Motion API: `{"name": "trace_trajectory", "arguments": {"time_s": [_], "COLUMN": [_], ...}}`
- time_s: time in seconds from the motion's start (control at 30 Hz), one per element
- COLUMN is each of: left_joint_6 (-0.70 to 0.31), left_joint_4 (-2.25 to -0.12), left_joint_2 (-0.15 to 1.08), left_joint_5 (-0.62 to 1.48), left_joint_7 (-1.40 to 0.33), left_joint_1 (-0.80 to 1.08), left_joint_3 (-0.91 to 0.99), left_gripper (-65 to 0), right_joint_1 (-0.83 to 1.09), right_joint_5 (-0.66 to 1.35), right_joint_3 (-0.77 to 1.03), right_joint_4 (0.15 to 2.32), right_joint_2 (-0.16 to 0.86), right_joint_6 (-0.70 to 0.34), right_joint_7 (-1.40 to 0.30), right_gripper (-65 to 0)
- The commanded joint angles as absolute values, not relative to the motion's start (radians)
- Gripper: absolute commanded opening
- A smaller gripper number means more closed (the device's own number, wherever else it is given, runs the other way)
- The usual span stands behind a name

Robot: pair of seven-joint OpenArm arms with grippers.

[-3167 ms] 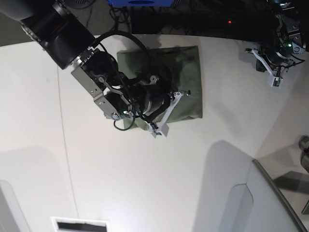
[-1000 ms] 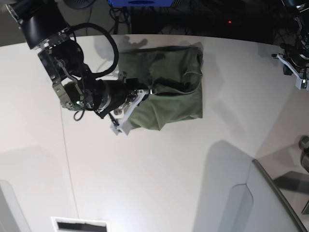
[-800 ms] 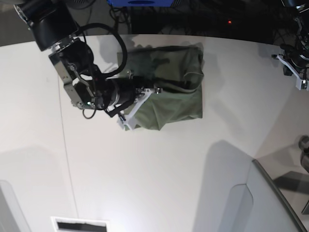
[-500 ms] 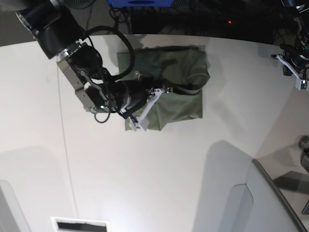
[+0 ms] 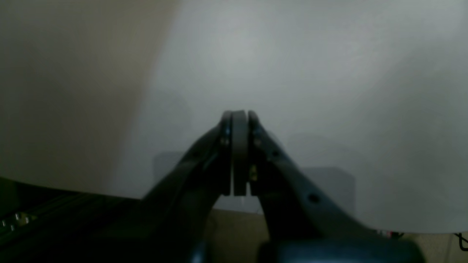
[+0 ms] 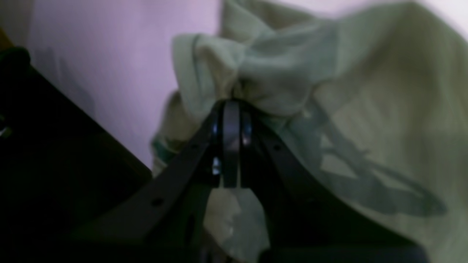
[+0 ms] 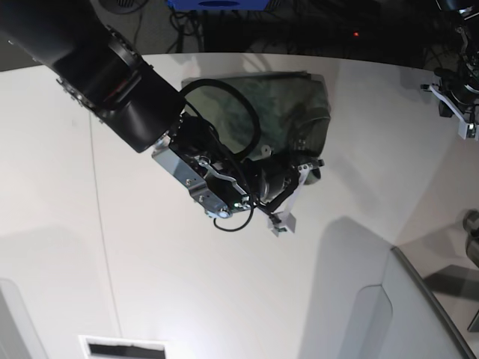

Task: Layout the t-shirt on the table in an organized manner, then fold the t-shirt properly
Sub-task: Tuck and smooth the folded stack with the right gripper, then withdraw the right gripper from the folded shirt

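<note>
While its jaws pinch a bunched fold of cloth, the right gripper [image 6: 231, 109] holds the t-shirt [image 6: 365, 120] gathered near the far edge of the table [image 7: 150, 262].

In the base view the right gripper [image 7: 299, 187] and its dark arm cover much of the t-shirt [image 7: 299, 97], which lies bunched against the table's far edge, about midway along it. The left gripper [image 5: 239, 120] has its jaws pressed together on nothing, and it [image 7: 456, 108] sits by the table's far right corner, well apart from the cloth.
</note>
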State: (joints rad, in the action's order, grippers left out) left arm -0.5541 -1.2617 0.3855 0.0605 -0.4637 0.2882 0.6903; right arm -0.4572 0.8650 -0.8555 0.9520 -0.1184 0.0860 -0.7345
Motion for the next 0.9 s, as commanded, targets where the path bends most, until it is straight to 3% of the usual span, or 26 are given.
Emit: {"name": "trace_trajectory", "arguments": {"time_s": [0.0,0.17,0.4,0.63,0.87], "left_joint_6": [-0.553,-0.553,-0.553,-0.553,-0.553], "left_joint_4": [-1.276,-1.276,-1.276,-1.276,-1.276], "left_joint_2": [0.406,0.406,0.406,0.404,0.404], "left_joint_5": [0.07,0.07,0.07,0.07,0.061], "left_joint_7": [-0.45,-0.45,-0.45,-0.45,-0.456], "left_joint_1": [0.288,0.288,0.263,0.259,0.231], "left_joint_3": [0.696,0.696,0.65,0.604,0.601], "left_gripper": [-65.0,-65.0,-65.0,-65.0,-65.0], "right_joint_1": [-0.493,-0.506,-0.466,-0.18,0.019], "right_joint_5": [0.874,0.865,0.874,0.868,0.863], "right_joint_3": [-0.86,-0.869,-0.84,-0.578,-0.495], "right_joint_4": [0.964,1.007,1.283,1.566,1.636], "right_joint_2": [-0.127,-0.116,0.036,0.114,0.128], "right_joint_6": [0.068,0.045,0.027,0.236,0.251], "right_joint_7": [-0.716,-0.768,-0.9,-1.055,-1.05], "right_gripper": [-65.0,-65.0,-65.0,-65.0,-65.0]}}
